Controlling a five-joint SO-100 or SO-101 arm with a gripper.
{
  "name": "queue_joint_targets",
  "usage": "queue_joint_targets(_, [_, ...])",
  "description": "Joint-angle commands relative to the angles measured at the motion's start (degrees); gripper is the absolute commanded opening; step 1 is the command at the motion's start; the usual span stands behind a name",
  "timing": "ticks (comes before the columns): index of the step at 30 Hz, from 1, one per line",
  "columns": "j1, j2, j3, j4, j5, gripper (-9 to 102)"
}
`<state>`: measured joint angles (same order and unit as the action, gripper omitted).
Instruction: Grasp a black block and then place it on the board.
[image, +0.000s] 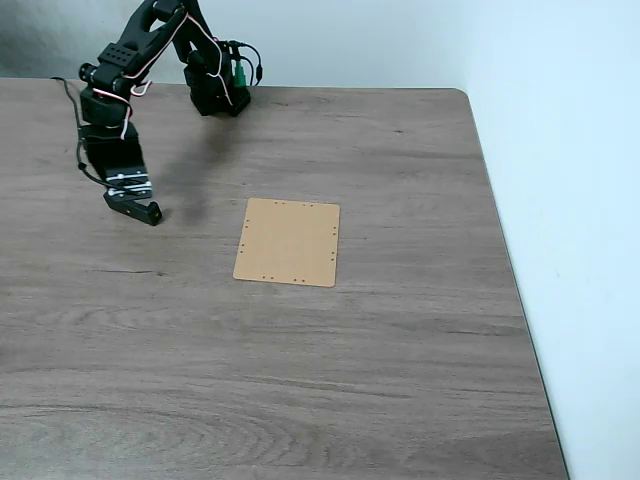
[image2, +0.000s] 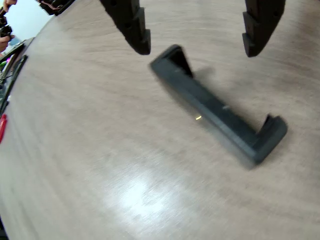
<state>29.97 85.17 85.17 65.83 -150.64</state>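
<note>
In the wrist view the black block (image2: 215, 112) lies on the wood-grain table, a short bar with raised ends, running diagonally from upper left to lower right. My gripper (image2: 197, 48) is open just above it, one finger (image2: 132, 25) left of the block's upper end and the other (image2: 257, 27) to the right, with nothing held. The fixed view has the gripper (image: 135, 203) low over the table at the left, and I cannot pick out the block beneath it. The tan board (image: 288, 241) lies flat mid-table, well to the gripper's right.
The arm's base (image: 215, 90) stands at the table's back edge. The table's right edge (image: 505, 250) runs beside a white surface. Some clutter, including a red object (image2: 2, 127), shows past the table's edge at the wrist view's left.
</note>
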Motion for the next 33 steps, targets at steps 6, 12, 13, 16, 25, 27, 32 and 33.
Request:
queue_joint_targets(6, [0.18,-3.08,-6.68,0.09,-2.11,26])
queue_joint_targets(12, [0.18,-5.71,-7.73,-0.79,-3.16,26])
queue_joint_targets(13, [0.26,-6.15,-7.91,-0.88,-3.25,26])
queue_joint_targets(16, [0.26,-7.47,-8.7,-0.88,-3.34,26])
queue_joint_targets(25, [0.88,-10.11,-9.4,-0.79,-3.16,25])
queue_joint_targets(27, [1.05,-10.81,-9.67,-0.97,-3.16,25])
queue_joint_targets(32, [1.41,-12.57,-10.63,-1.05,-2.55,24])
queue_joint_targets(33, [1.49,-13.01,-10.9,-0.97,-2.46,24])
